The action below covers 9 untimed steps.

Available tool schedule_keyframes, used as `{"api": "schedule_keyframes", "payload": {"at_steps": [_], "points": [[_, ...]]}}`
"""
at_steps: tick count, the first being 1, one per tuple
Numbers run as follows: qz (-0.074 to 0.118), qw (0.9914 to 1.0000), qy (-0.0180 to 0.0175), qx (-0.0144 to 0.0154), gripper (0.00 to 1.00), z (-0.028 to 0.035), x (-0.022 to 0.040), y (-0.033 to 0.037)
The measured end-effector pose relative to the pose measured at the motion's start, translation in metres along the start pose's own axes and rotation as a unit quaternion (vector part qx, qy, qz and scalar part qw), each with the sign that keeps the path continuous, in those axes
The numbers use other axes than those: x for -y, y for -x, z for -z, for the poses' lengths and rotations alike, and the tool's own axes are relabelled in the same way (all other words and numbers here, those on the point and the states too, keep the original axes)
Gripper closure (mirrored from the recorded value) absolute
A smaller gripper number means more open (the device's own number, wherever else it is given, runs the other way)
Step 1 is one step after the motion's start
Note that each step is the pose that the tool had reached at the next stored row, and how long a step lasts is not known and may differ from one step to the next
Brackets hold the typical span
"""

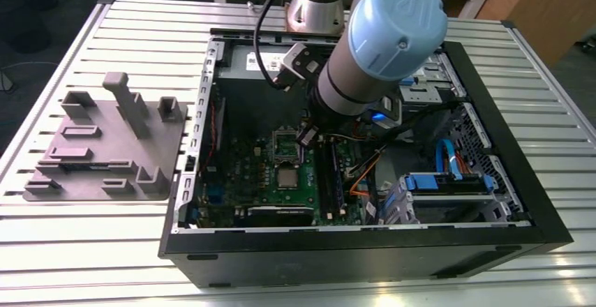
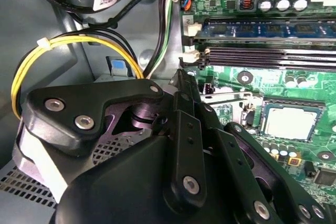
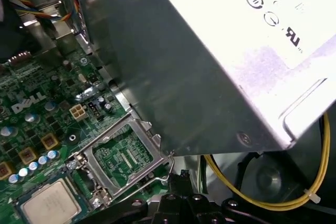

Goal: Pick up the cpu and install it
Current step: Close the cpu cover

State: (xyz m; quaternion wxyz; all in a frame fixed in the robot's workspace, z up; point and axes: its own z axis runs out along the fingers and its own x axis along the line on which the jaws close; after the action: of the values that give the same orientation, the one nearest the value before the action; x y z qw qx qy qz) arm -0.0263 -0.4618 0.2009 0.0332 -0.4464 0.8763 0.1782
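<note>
Slatted white metal table (image 1: 112, 251) carrying open black computer case (image 1: 373, 251); inside, green motherboard (image 1: 270, 181); black gripper (image 1: 308, 136) lowered above it, fingers shut on nothing; small square silvery-grey cpu (image 1: 287, 176) seated flat in socket beside raised metal retention frame (image 3: 122, 153)

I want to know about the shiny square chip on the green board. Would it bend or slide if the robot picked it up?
The cpu probably stays stiff: its metal top looks flat and solid. It seems light, being thin. That smooth top could slip under a loose grip.
</note>
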Motion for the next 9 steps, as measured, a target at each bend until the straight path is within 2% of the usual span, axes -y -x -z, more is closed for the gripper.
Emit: {"api": "schedule_keyframes", "payload": {"at_steps": [5, 9], "points": [[0.000, 1.00000, 0.0019, 0.0024, 0.90, -0.0035, -0.0004, 0.0012], [0.001, 0.99997, 0.0047, 0.0063, 0.90, -0.0073, 0.0003, 0.0007]]}}
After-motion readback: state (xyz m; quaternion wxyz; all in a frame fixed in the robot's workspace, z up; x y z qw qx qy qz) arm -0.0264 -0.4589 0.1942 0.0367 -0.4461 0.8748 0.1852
